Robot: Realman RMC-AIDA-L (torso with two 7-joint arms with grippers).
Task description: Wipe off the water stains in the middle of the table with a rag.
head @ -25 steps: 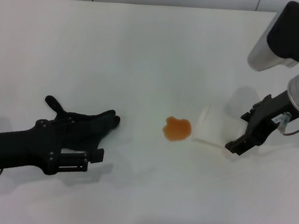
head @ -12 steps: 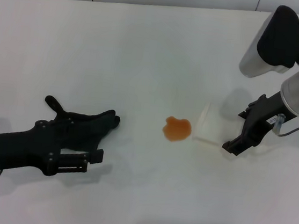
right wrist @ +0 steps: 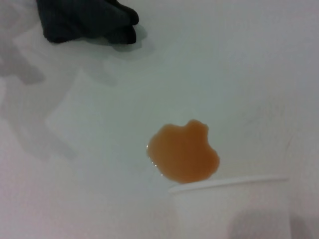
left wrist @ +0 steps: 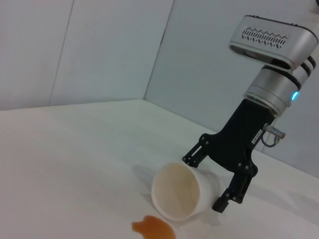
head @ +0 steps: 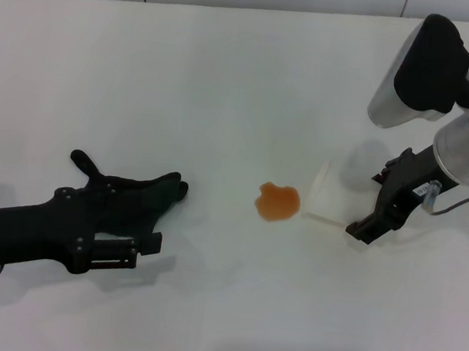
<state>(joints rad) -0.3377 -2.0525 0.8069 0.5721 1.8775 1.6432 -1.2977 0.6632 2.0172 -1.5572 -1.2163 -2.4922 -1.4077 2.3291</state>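
Observation:
The water stain, a small orange lobed blob, lies mid-table; it also shows in the left wrist view and the right wrist view. The black rag lies at the left with its points toward the stain; its tip shows in the right wrist view. My left gripper hovers above the table at the rag's near side. My right gripper is open at a white paper cup that is tipped on its side, mouth right next to the stain; the left wrist view shows the cup too.
A grey wall runs along the table's far edge. My right arm's grey upper housing hangs over the back right of the table.
My right arm has shifted a little to the left with its gripper still open. The left arm, the rag and the stain have not moved.

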